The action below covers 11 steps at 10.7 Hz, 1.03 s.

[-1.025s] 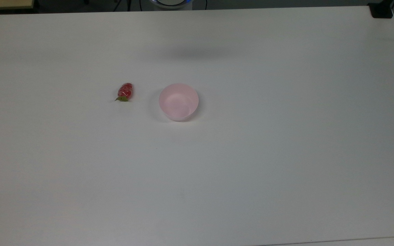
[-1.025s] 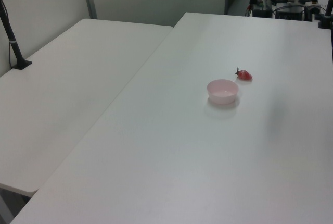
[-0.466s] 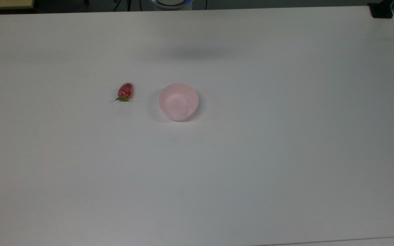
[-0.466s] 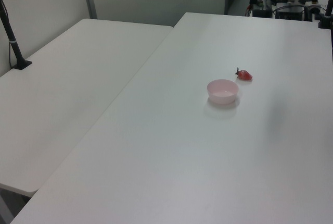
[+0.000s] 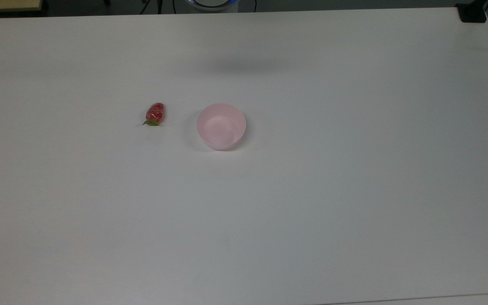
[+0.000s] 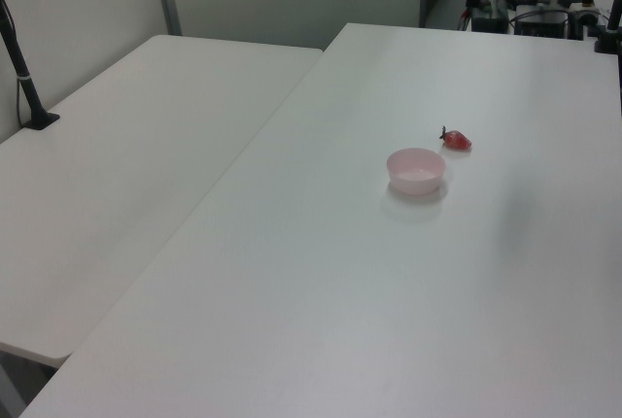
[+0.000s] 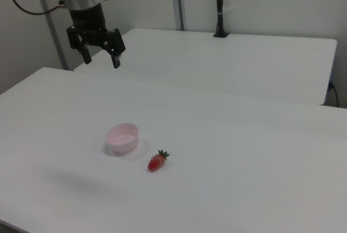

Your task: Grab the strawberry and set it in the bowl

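Approach step: my claw (image 7: pixel 101 59) hangs spread and empty high above the counter (image 5: pixel 311 190), so next I must descend over the strawberry (image 5: pixel 155 113) beside the bowl (image 5: pixel 221 126).

The red strawberry (image 7: pixel 156 162) lies on its side beside the upright pink bowl (image 7: pixel 122 137), both well below the gripper's spread fingers (image 7: pixel 115 59).

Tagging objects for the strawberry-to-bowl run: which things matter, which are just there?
Job:
strawberry, lying on the table
bowl, upright beside it
gripper, open, raised high

Bystanders:
second table
black post
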Tool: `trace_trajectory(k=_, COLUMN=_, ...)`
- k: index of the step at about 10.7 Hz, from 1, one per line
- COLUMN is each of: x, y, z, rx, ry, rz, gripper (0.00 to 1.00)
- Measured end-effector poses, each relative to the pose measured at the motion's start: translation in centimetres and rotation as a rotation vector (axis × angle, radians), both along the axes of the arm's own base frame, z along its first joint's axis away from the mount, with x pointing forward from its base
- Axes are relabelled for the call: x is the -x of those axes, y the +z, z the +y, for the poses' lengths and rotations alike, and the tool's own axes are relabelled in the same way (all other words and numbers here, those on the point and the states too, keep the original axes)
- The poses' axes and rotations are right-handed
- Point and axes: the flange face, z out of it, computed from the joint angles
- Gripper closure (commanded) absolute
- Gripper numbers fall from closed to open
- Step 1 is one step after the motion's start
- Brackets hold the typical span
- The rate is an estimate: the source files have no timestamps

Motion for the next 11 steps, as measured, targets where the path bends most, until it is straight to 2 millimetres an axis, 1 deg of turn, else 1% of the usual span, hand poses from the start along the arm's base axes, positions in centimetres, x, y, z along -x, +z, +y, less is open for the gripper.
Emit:
trace_trajectory(k=4, x=0.0, y=-0.1, z=-0.1, rx=-0.002, ry=-0.002, rz=0.003, gripper=0.0)
trace_trajectory(k=6, x=0.0, y=-0.6, z=-0.4, rx=-0.001, ry=-0.001, rz=0.012, gripper=0.0)
trace_trajectory(k=9, x=0.0, y=-1.1, z=-0.9, rx=0.005, ry=0.066, rz=0.019, gripper=0.0)
trace_trajectory(k=10, x=0.0, y=-1.2, z=-1.7, rx=0.012, ry=0.062, rz=0.022, gripper=0.0)
trace_trajectory(k=11, x=-0.2, y=-1.7, z=-2.8, rx=0.016, ry=0.043, rz=0.018, gripper=0.0)
